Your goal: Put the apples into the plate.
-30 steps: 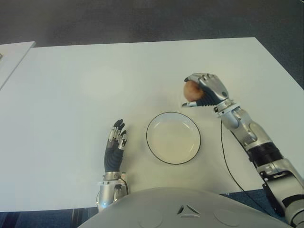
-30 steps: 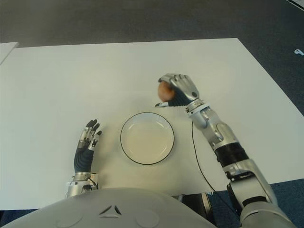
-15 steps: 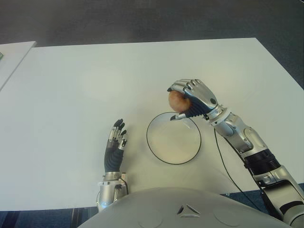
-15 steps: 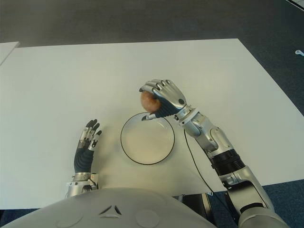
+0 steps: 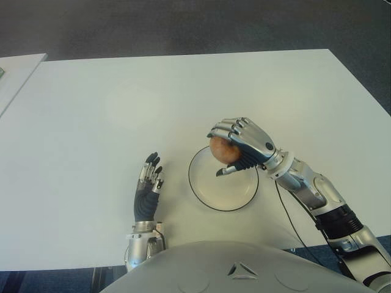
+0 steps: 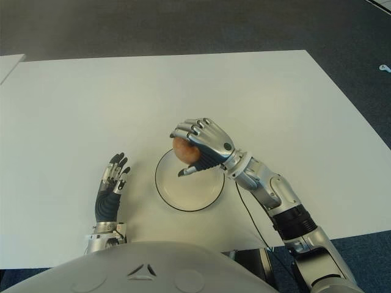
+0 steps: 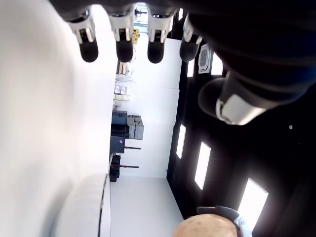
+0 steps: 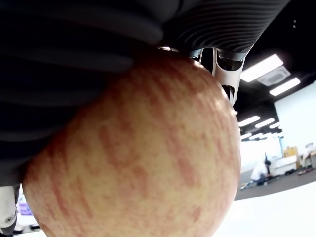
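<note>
My right hand (image 5: pixel 239 144) is shut on a red-and-yellow streaked apple (image 5: pixel 221 149) and holds it over the far edge of the white, dark-rimmed plate (image 5: pixel 208 190). The apple (image 8: pixel 138 153) fills the right wrist view, pressed under the curled fingers. The plate holds nothing. My left hand (image 5: pixel 148 184) shows to the left of the plate with its fingers (image 7: pixel 118 34) stretched out straight and holding nothing.
The plate stands on a wide white table (image 5: pixel 122 104) near its front edge. A second white surface (image 5: pixel 15 70) juts in at the far left. Dark carpet (image 5: pixel 183 24) lies beyond the table. A thin black cable (image 5: pixel 292 220) hangs under my right forearm.
My right hand has carried the apple left and toward me, from above the table beyond and right of the plate to above the plate's far edge. The left hand has not moved.
</note>
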Controlling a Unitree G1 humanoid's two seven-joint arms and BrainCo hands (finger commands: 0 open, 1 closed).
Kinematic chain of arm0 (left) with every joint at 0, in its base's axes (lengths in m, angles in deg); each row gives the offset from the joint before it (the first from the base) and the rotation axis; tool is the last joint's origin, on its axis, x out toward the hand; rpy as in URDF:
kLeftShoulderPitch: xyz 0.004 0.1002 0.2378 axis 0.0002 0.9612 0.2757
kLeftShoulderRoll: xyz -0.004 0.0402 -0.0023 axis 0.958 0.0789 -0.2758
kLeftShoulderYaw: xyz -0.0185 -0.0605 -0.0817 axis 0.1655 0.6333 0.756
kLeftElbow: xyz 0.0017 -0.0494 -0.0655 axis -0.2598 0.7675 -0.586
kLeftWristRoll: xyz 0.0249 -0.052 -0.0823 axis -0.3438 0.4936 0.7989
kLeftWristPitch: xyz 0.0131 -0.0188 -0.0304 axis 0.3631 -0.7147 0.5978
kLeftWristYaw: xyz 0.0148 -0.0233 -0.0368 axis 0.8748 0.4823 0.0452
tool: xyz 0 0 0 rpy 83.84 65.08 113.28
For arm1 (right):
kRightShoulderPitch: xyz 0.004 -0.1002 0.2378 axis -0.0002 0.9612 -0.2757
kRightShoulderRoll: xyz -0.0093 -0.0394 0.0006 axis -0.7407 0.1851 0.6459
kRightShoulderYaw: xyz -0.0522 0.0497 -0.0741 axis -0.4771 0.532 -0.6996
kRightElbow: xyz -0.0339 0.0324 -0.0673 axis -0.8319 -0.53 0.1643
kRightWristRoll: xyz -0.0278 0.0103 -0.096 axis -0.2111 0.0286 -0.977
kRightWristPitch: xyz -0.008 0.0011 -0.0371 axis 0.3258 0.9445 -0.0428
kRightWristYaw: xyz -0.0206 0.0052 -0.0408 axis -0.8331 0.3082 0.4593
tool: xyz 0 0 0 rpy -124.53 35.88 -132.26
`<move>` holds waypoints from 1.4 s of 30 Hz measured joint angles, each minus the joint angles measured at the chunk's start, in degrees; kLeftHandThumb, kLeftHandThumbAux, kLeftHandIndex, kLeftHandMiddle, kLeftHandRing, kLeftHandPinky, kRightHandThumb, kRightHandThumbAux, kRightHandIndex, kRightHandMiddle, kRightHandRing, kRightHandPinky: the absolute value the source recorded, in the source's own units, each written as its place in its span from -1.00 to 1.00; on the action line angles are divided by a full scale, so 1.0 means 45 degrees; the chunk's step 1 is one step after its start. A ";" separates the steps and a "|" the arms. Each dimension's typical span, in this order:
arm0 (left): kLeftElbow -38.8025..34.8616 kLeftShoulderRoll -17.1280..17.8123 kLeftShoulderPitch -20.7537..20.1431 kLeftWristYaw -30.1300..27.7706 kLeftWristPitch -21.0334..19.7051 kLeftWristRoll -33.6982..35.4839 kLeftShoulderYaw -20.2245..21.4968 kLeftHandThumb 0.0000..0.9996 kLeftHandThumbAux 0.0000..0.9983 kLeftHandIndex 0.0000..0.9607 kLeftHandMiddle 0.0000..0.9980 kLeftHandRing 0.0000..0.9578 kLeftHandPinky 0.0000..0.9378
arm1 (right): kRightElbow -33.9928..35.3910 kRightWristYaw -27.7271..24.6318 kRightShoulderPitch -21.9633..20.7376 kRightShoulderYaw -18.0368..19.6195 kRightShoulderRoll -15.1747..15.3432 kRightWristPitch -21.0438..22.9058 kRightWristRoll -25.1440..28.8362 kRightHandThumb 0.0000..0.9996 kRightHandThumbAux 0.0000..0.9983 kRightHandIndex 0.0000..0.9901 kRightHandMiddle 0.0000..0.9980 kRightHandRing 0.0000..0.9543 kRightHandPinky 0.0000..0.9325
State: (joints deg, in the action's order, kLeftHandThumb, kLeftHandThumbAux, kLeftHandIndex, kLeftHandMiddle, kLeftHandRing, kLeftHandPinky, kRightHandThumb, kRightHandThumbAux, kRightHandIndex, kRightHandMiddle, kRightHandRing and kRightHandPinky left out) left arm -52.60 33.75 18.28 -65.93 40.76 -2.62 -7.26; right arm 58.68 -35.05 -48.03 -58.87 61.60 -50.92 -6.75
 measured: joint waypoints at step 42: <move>-0.0742 0.0002 0.0071 0.0878 -0.1132 -0.0184 -0.0648 -0.79 0.05 -0.87 -0.95 -0.99 -0.96 | -0.0323 -0.3436 0.0561 0.0143 0.1131 -0.1914 0.0066 0.41 0.44 -0.11 0.46 0.45 0.34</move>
State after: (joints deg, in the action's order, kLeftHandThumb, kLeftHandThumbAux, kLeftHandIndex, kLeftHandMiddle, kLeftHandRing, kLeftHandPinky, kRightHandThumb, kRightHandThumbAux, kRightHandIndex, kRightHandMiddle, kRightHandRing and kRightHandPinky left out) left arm -55.94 33.76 18.60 -61.98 35.66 -3.45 -10.17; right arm 57.22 -50.51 -45.50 -58.23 66.69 -59.53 -6.45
